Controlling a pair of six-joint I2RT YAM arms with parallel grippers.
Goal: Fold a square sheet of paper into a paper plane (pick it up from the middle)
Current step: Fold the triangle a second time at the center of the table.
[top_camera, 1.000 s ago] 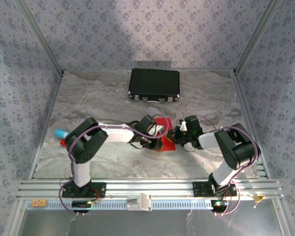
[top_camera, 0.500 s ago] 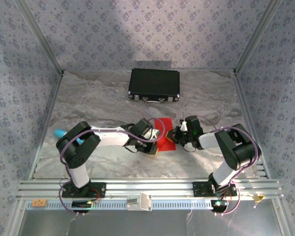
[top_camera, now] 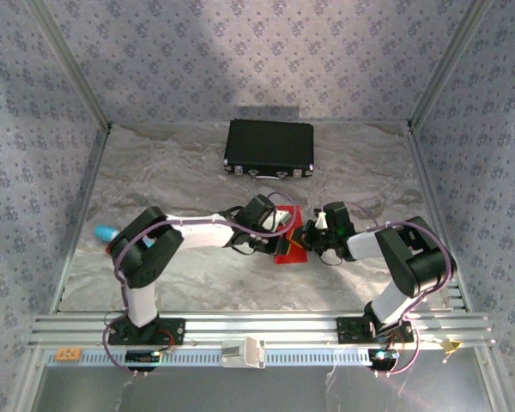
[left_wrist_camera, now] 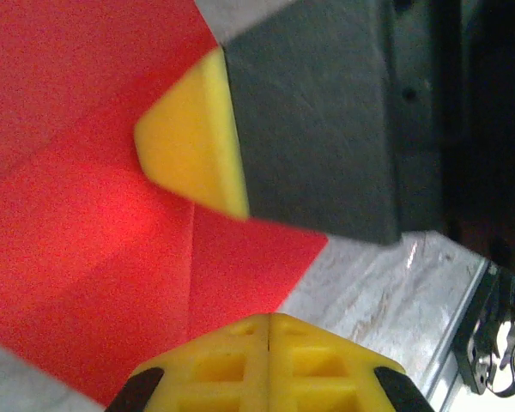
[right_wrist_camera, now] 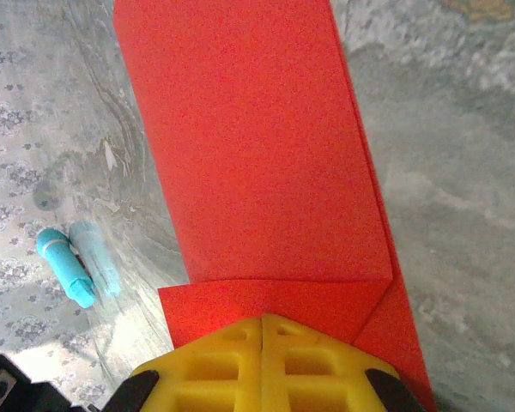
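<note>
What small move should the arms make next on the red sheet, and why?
Probably slide the shut left gripper along the crease to sharpen it, while the shut right gripper pins the red paper sheet. Both grippers appear to press on the sheet, which lies partly folded on the table.

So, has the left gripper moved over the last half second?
Yes. The left gripper has shifted away from the near rail, up toward the black case and slightly right, over the red paper.
</note>
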